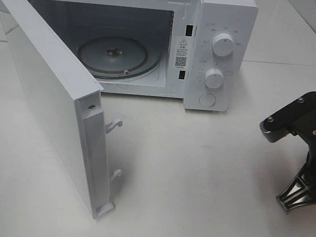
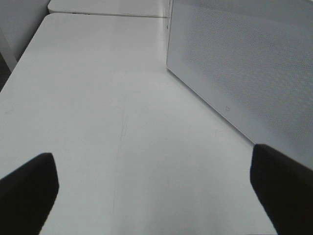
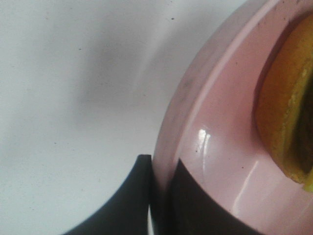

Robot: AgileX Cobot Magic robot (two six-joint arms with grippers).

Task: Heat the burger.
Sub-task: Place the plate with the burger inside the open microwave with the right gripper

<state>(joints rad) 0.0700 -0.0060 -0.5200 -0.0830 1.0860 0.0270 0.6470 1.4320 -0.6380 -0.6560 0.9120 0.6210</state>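
We see our right gripper (image 3: 160,186) pinched narrow on the rim of a shallow glossy pink plate (image 3: 215,147), one dark finger on each side of the edge. The golden-brown burger (image 3: 283,112) with its yellow cheese sits on that plate, showing only in the right wrist view. Our left gripper (image 2: 156,196) hovers over the white table (image 1: 196,184) with its jaws spread wide, holding nothing, beside the outer face of the white microwave door (image 1: 42,96). The boxy white microwave oven (image 1: 223,24) stands open, its round glass turntable (image 1: 116,55) exposed.
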